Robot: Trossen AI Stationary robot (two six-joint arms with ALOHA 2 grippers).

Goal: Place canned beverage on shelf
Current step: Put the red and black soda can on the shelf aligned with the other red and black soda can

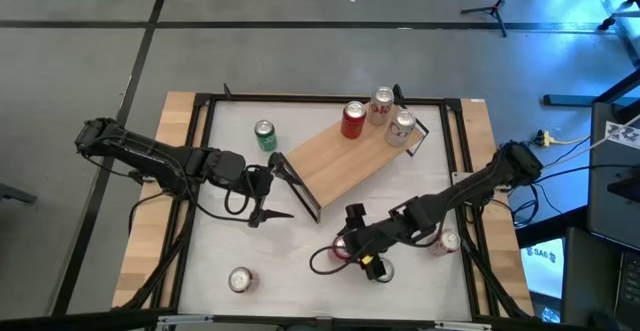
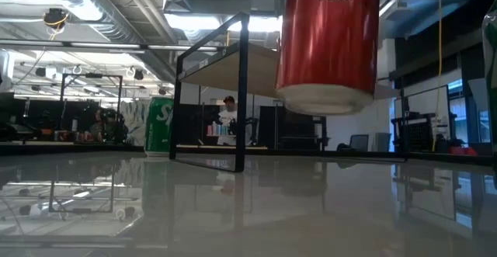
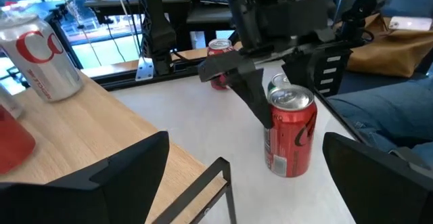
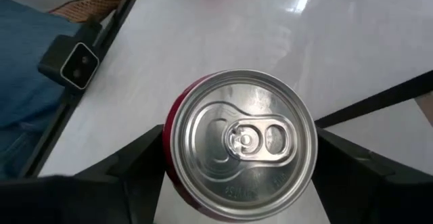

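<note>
The shelf (image 1: 345,159), a light-wood plank on black frame ends, stands mid-table with a red can (image 1: 352,119) and two silver cans (image 1: 382,103) (image 1: 401,126) upright on it. My right gripper (image 1: 347,241) is near the table's front, shut on a red can (image 2: 326,39), whose top shows in the right wrist view (image 4: 240,139). My left gripper (image 1: 280,191) is open and empty at the shelf's left end; its fingers frame the left wrist view (image 3: 250,197), facing the held can (image 3: 291,132). My right gripper pinches the red can's upper side wall (image 4: 169,149) between its two fingers (image 4: 135,166), one on each side. The fingers come from above, pointing down. The can is upright and lifted clear of the table, its base (image 2: 326,98) in the air.
A green can (image 1: 264,135) stands left of the shelf and also shows in the low view (image 2: 159,125). More cans stand at the front left (image 1: 240,279), by the right gripper (image 1: 381,269) and at the right (image 1: 447,241). Black frame rails (image 1: 200,151) edge the white tabletop.
</note>
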